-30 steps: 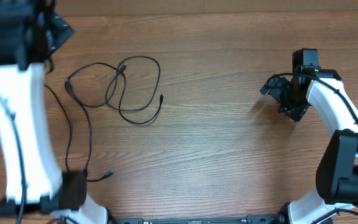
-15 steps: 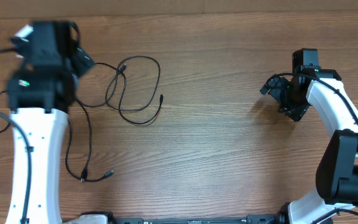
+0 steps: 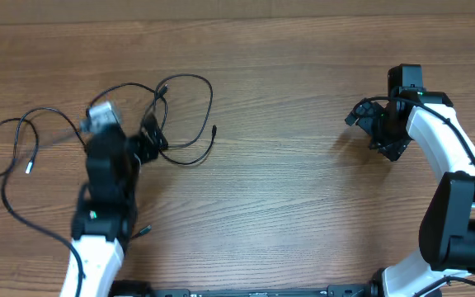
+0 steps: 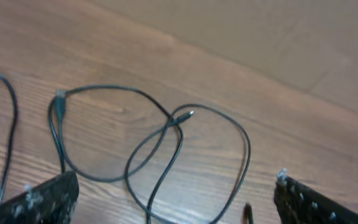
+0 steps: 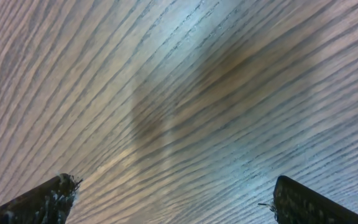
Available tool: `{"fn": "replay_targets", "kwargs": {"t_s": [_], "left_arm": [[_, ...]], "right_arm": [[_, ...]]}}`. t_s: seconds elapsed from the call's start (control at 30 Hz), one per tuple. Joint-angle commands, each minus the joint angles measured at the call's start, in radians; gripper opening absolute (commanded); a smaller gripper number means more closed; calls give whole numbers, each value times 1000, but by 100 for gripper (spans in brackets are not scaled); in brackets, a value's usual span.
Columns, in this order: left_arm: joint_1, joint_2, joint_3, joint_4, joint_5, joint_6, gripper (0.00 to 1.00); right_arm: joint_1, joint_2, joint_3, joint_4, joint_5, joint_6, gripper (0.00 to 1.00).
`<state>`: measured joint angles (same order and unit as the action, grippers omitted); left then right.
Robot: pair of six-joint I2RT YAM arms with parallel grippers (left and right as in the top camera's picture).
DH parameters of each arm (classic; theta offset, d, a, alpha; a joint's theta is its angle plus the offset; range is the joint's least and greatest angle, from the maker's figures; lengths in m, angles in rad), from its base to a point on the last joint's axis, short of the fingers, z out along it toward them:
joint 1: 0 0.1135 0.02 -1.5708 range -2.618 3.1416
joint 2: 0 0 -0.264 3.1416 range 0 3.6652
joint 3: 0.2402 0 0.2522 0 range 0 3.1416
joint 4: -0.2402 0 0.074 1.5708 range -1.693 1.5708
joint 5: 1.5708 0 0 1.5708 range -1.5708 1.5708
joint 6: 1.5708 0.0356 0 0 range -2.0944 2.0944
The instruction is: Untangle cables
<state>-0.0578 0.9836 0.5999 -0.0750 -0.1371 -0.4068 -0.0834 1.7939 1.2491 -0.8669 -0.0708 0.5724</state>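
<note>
Thin black cables lie on the wooden table. A tangle of loops (image 3: 181, 115) with small plug ends sits left of centre. It also shows in the left wrist view (image 4: 166, 134). Another cable (image 3: 11, 153) with a light tip (image 3: 30, 167) sprawls at the far left. My left gripper (image 3: 151, 139) is open and empty at the tangle's near-left edge, with its fingers high above the table. My right gripper (image 3: 363, 115) is open and empty over bare wood (image 5: 176, 205), far from the cables.
A small plug end (image 3: 143, 231) lies near the front, right of the left arm. The left arm (image 3: 101, 214) covers part of a cable. The table's far edge (image 4: 272, 74) shows behind the tangle.
My left arm has swung from the far left corner to the tangle. The far-left cable, which the arm partly covered before, now shows. The right arm has not moved.
</note>
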Motion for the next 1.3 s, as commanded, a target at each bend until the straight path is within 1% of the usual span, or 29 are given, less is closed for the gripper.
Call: {"fn": "replay_targets", "kwargs": {"t_s": [0.0, 0.1, 0.23, 0.3, 0.4, 0.57, 0.67, 0.77, 0.87, 1.0, 1.27], "left_arm": [[-2, -101, -164, 93, 27, 5, 100], [-2, -189, -294, 165, 26, -30, 100], [-2, -311, -455, 247, 26, -47, 100], [-2, -395, -537, 264, 26, -66, 100], [0, -469, -597, 262, 26, -90, 100], [19, -587, -595, 126, 31, -95, 100], [37, -683, -595, 9, 31, -95, 100], [44, -775, -595, -2, 88, 21, 100], [44, -858, -594, -5, 131, 88, 100], [44, -977, -594, -5, 138, 93, 100], [45, -978, -594, -3, 134, 93, 100]], "right_arm": [[3, 4, 7, 2, 10, 3, 100], [3, 4, 7, 2, 10, 3, 100], [3, 4, 7, 2, 10, 3, 100], [3, 4, 7, 2, 10, 3, 100], [3, 4, 7, 2, 10, 3, 100], [3, 4, 7, 2, 10, 3, 100], [3, 4, 7, 2, 10, 3, 100], [3, 4, 7, 2, 10, 3, 100], [3, 4, 7, 2, 10, 3, 100], [3, 4, 7, 2, 10, 3, 100], [3, 4, 7, 2, 10, 3, 100]]}}
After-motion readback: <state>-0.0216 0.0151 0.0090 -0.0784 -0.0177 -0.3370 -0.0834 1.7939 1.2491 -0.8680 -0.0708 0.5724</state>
